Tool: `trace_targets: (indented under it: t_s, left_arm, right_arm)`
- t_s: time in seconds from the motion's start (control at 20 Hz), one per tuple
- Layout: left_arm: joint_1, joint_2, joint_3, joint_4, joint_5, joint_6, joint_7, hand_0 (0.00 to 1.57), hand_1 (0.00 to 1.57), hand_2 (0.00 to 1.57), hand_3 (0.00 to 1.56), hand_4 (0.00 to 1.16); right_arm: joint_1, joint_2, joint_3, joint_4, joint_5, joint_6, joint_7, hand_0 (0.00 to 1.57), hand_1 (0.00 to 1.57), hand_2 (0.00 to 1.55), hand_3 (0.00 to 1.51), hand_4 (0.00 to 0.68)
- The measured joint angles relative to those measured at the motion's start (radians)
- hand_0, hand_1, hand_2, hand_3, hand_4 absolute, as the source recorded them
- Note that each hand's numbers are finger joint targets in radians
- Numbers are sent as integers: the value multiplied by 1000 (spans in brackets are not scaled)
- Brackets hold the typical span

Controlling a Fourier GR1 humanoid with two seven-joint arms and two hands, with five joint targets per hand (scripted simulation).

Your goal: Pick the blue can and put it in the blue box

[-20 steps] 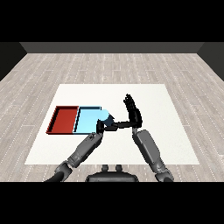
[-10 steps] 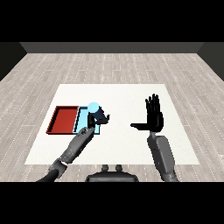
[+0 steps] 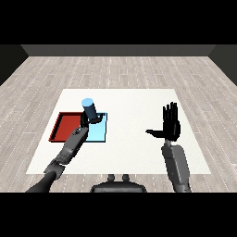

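Nearest the viewer, the two grey forearms rise from the lower corners. The right hand [image 3: 171, 125] stands well off to the right over bare table [image 3: 134, 152], fingers straight and spread, thumb out to the side, holding nothing. A second ago it was close beside the can near the middle of the table; it has since drawn away to the right and takes no part in the carry.

Further in, the left hand [image 3: 90, 120] has its fingers curled round the lower part of the can [image 3: 89, 108], which it holds slightly tilted, top leaning left. A second ago the can sat lower, just right of the trays; half a second ago it was at the blue tray's upper edge. Now it appears above the blue tray [image 3: 99, 133], over its far left part, near the border shared with the red tray [image 3: 65, 127]. How high it hangs over the tray floor cannot be told from this view.

The change suggests the carry is nearly done: the can has been brought across to the right tray and only the lowering and release seem left. The point to mind is the closeness of the red tray; a set-down a little too far left would put the can on the dividing edge or in the wrong tray, so a small shift right before opening the fingers would be prudent.

Beyond the trays, the table runs on to the wooden floor [image 3: 139, 69].
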Motion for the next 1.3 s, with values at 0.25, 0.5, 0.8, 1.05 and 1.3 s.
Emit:
trace_targets:
  t_s: [0.25,0.5,0.8,1.05,1.3]
  left_arm:
    - [-83,3,33,220,-21,-18,54,1571,1571,1543,1411,998]
    - [-110,-21,46,408,-45,-8,84,1344,1344,1274,1188,939]
    - [-95,-46,33,556,-78,-35,143,905,905,894,812,888]
    - [-104,-48,40,583,-86,-95,153,0,0,241,280,670]
    - [-123,-56,0,607,-140,-58,186,0,0,0,0,0]
  right_arm:
    - [-32,0,-24,56,-3,0,0,0,0,0,0,0]
    - [-48,6,-32,108,0,10,-17,0,0,0,0,0]
    - [-43,9,-40,137,-3,30,-36,0,0,0,0,0]
    - [-43,12,-41,141,-2,45,-50,0,0,0,0,0]
    - [-40,28,-39,153,-10,59,-62,0,0,0,0,0]
